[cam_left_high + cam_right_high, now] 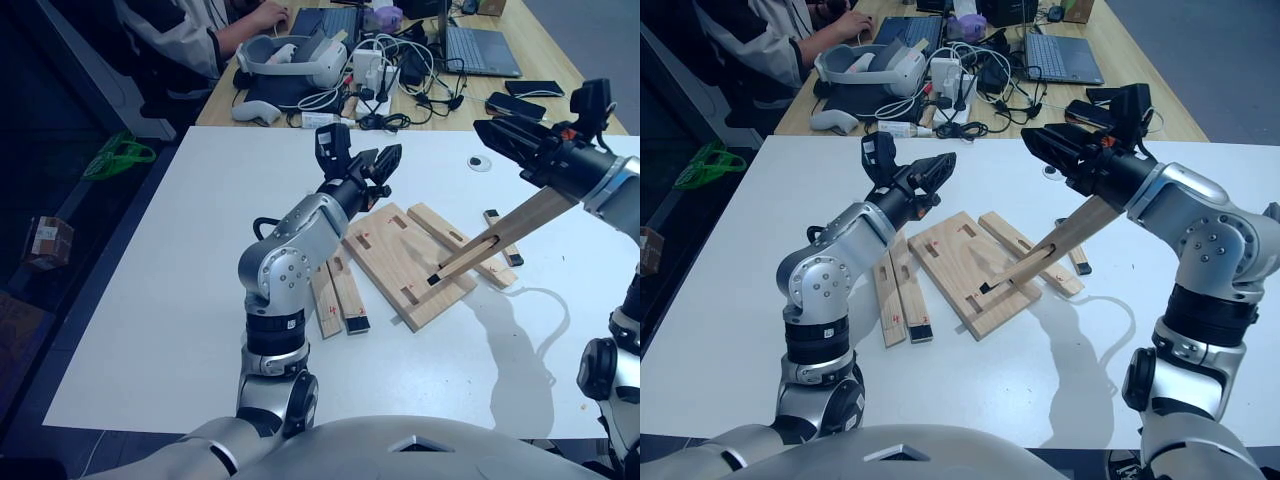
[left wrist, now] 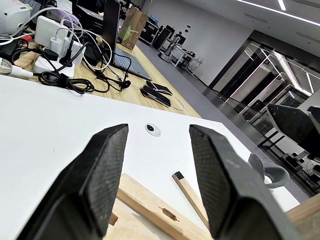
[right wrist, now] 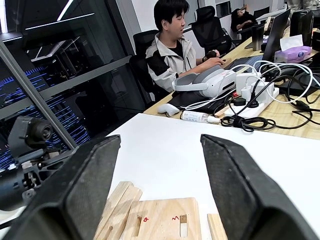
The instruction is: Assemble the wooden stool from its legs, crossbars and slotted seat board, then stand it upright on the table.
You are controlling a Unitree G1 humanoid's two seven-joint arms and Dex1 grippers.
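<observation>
Jaws L+R apart — leg tilted onto board

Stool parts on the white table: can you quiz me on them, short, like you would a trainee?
1. True or false: the left pincer is shut.
2. The board lies: A flat on the table, B on edge, C held in the air.
3. How many slats lie side by side left of the board?
Key: 1 false, it is open; 2 A; 3 two.
</observation>
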